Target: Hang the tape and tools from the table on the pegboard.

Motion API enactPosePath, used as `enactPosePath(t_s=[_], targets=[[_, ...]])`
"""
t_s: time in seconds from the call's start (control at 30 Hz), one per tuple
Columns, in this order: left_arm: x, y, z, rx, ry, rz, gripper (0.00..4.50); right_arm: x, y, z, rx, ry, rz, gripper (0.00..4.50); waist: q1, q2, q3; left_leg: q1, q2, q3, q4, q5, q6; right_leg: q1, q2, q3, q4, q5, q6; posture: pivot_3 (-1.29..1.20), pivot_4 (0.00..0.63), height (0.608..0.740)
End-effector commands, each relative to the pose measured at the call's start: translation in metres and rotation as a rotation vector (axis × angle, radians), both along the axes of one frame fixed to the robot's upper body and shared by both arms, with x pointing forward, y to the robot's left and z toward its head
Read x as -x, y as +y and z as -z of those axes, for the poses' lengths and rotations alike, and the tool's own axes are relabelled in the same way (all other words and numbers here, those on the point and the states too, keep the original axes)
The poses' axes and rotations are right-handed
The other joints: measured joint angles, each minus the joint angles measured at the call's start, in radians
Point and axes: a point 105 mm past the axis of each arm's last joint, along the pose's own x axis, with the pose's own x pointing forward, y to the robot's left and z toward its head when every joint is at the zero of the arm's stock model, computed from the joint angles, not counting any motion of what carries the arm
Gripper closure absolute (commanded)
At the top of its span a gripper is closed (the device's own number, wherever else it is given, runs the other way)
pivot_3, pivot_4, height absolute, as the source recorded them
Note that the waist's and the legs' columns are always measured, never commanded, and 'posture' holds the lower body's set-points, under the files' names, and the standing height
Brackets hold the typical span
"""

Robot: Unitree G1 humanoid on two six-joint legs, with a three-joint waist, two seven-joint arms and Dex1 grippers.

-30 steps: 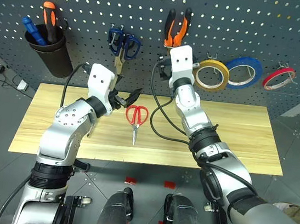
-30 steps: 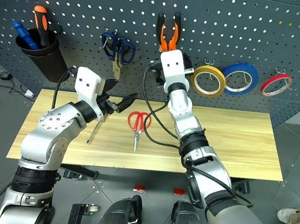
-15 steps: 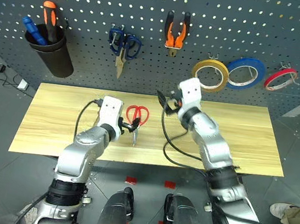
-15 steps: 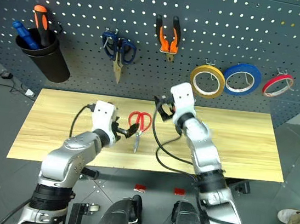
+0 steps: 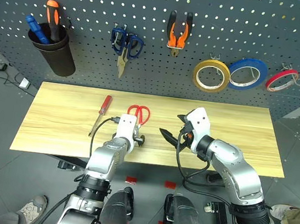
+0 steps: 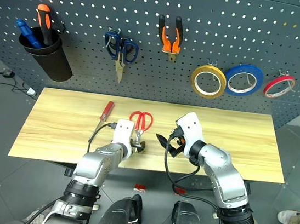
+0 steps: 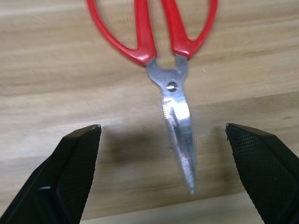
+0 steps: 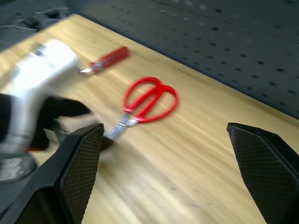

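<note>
Left wrist view looks straight down my left claw (image 7: 163, 172) at the red-handled scissors (image 7: 173, 88) lying flat on the table (image 7: 56, 70). My two black fingers are spread wide, one on each side of the closed blades, holding nothing. The blade tips point back toward me and the red loops lie on the far side of the pivot screw.

From the head views, the scissors (image 5: 137, 114) are my landmark. The slim red-handled screwdriver (image 5: 101, 113) lies on the table just to their left. My right claw (image 5: 170, 134) hovers to their right, jaws wide and empty. Behind them on the pegboard (image 5: 293, 31), the pliers (image 5: 177, 34) and the yellow tape (image 5: 211, 76) already hang, beside blue-handled scissors, blue and red tape rolls, and a black cup.

Risks, as I judge them: the blades are thin, smooth and flat on the wood, so my fingers could close over them, scrape the table, or push them away. Gripped at the narrow tip, they could pivot or slip when lifted. My two claws are near each other and might collide.

The wrist view shows the blades centred between my fingers, which my left arm hides from the head views. How high my fingers sit above the table is hard to tell. The head views alone show the pegboard hooks.
</note>
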Motion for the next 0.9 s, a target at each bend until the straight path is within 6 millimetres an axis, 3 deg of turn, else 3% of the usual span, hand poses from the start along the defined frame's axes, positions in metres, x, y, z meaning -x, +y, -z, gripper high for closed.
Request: enactPosePath(t_s=[0.03,0.17,0.27,0.6,0.67,0.9], targets=[[0.000,0.002,0.011,-0.042,0.033,-0.011,0.01,0.010,0.003,-0.007,-0.012,-0.016,-0.042,0.00,0.000,0.000,0.000,0.000,0.000,0.000,0.000,0.000,0.000,0.000,0.000,0.000,0.000,0.000,0.000,-0.19,0.324,0.740],[0.001,0.003,0.026,-0.041,0.089,-0.023,0.01,0.012,0.000,-0.004,-0.003,-0.004,-0.045,0.00,0.000,0.000,0.000,0.000,0.000,0.000,0.000,0.000,0.000,0.000,0.000,0.000,0.000,0.000,0.000,-0.21,0.321,0.740],[0.000,0.002,0.034,-0.010,0.118,-0.037,0.59,0.013,0.000,-0.002,0.003,0.000,-0.050,0.00,-0.001,0.000,-0.001,0.001,0.000,0.000,0.000,0.000,0.000,0.001,0.000,0.000,0.000,0.000,0.000,-0.22,0.321,0.740],[-0.007,-0.007,0.047,0.085,0.172,0.031,3.77,0.015,-0.002,-0.006,0.046,-0.037,-0.055,0.00,0.000,0.003,-0.005,0.003,-0.001,-0.001,0.001,-0.002,0.004,0.004,-0.001,-0.001,0.001,-0.003,0.005,-0.25,0.318,0.740],[-0.008,-0.007,0.047,0.080,0.165,0.048,4.21,0.015,-0.003,-0.006,0.050,-0.042,-0.053,0.00,0.000,0.003,-0.005,0.003,-0.001,-0.001,0.001,-0.002,0.004,0.005,-0.001,-0.001,0.000,-0.003,0.005,-0.25,0.318,0.740],[-0.005,-0.001,0.024,0.046,0.002,0.114,4.20,0.016,-0.006,-0.016,0.059,-0.117,-0.024,0.00,-0.007,0.003,-0.005,0.003,0.000,-0.001,0.000,-0.002,0.003,0.004,-0.001,-0.001,0.000,-0.002,0.004,-0.25,0.315,0.740]])
